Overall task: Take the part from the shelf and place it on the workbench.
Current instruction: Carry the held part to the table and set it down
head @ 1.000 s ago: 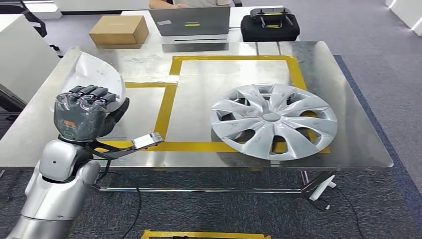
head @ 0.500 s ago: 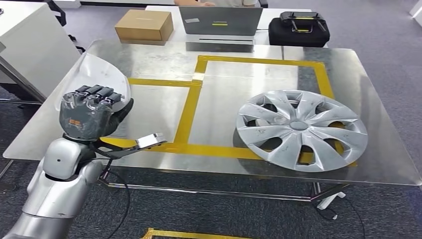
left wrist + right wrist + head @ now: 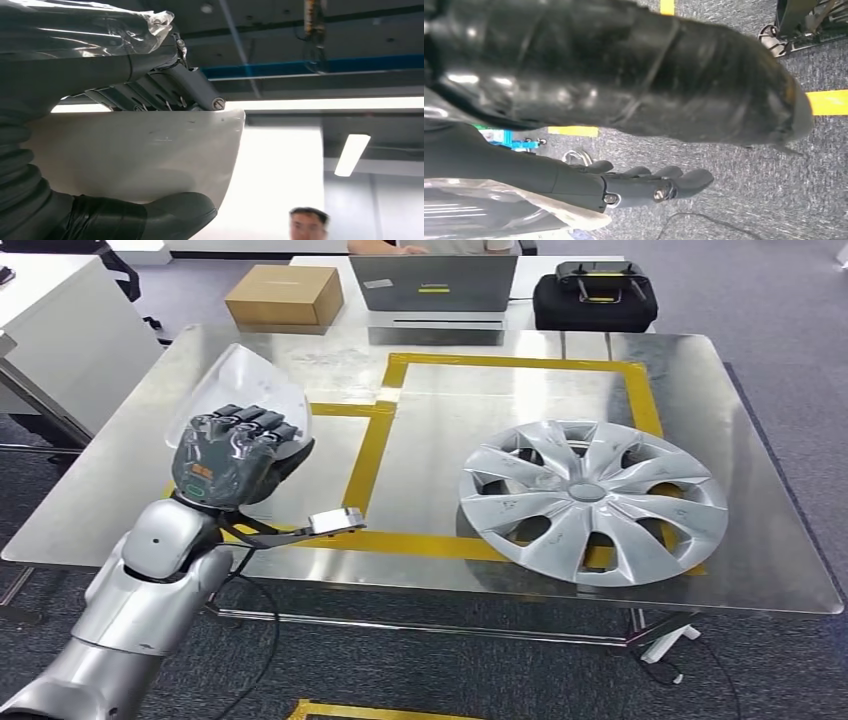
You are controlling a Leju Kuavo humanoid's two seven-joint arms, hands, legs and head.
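White part gripped over the bench's left side

White, curved part (image 3: 245,380) sits in the left-centre of the head view, clasped by the left hand (image 3: 235,455): dark fingers (image 3: 245,425) wrap its near face, the thumb on the other side. Part and hand hang above the steel bench (image 3: 120,480), beside yellow tape (image 3: 370,475). A silver hubcap (image 3: 592,500) lies at centre right. The right hand (image 3: 644,185) hangs over grey carpet, fingers straight and apart, grasping nothing.
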